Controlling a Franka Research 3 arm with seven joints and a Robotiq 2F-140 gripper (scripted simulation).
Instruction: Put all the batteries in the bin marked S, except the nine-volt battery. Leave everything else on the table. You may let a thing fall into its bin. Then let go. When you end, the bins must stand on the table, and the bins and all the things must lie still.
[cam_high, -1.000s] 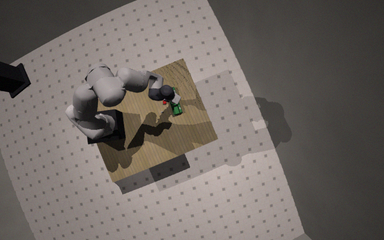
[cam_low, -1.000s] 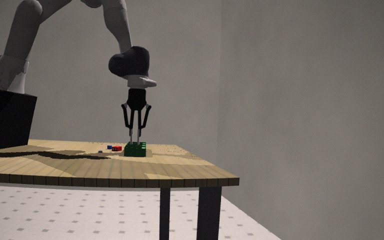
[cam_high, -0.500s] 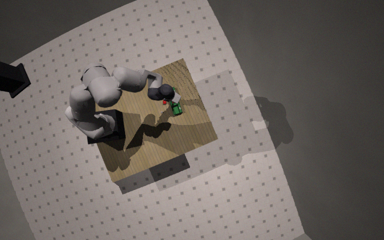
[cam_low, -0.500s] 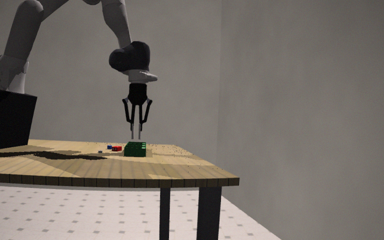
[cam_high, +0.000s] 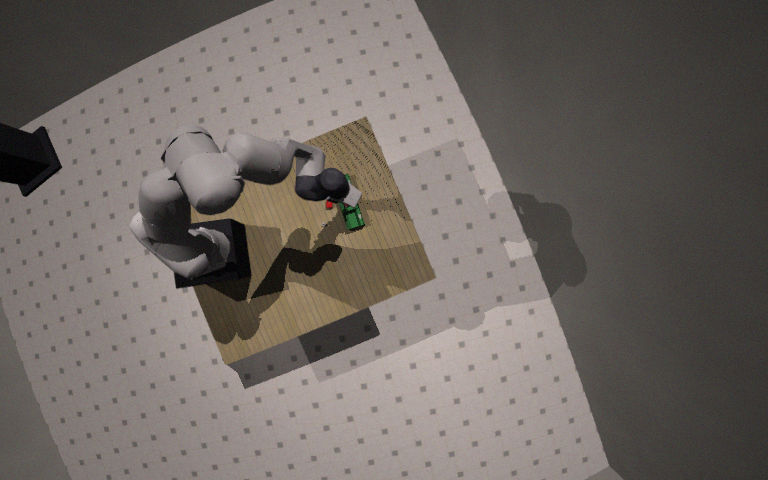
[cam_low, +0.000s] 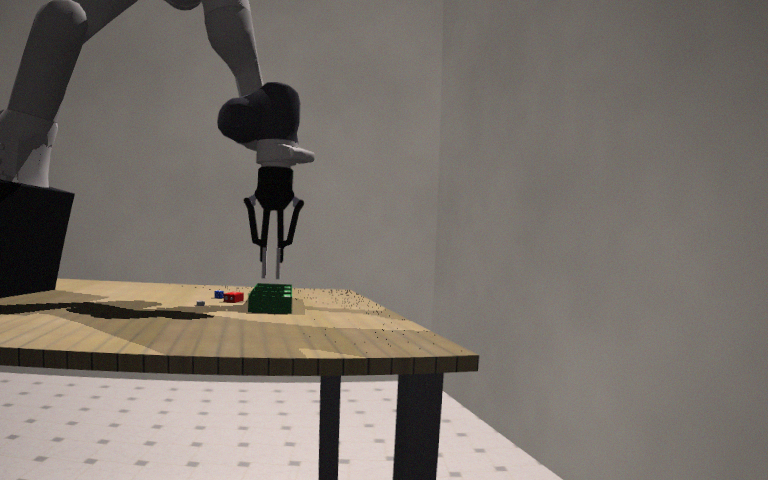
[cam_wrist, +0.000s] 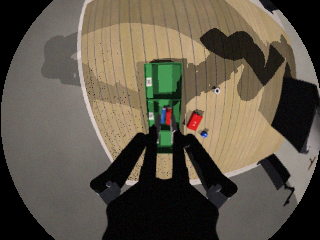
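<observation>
A green bin (cam_low: 270, 298) stands on the wooden table; it also shows in the top view (cam_high: 352, 216) and in the wrist view (cam_wrist: 164, 96). It has a small white label on its rim, too small to read. Small blue and red cylinders (cam_wrist: 164, 116) lie inside the bin, right under my fingers. My gripper (cam_low: 270, 263) hangs straight above the bin, a short way over its rim. Its fingers stand slightly apart with nothing between them, as the wrist view (cam_wrist: 164, 136) also shows.
A red block (cam_low: 233, 296) and a small blue thing (cam_low: 218, 293) lie on the table beside the bin. A tiny grey thing (cam_low: 199, 303) lies a little further off. The robot's black base stands at the table's left end.
</observation>
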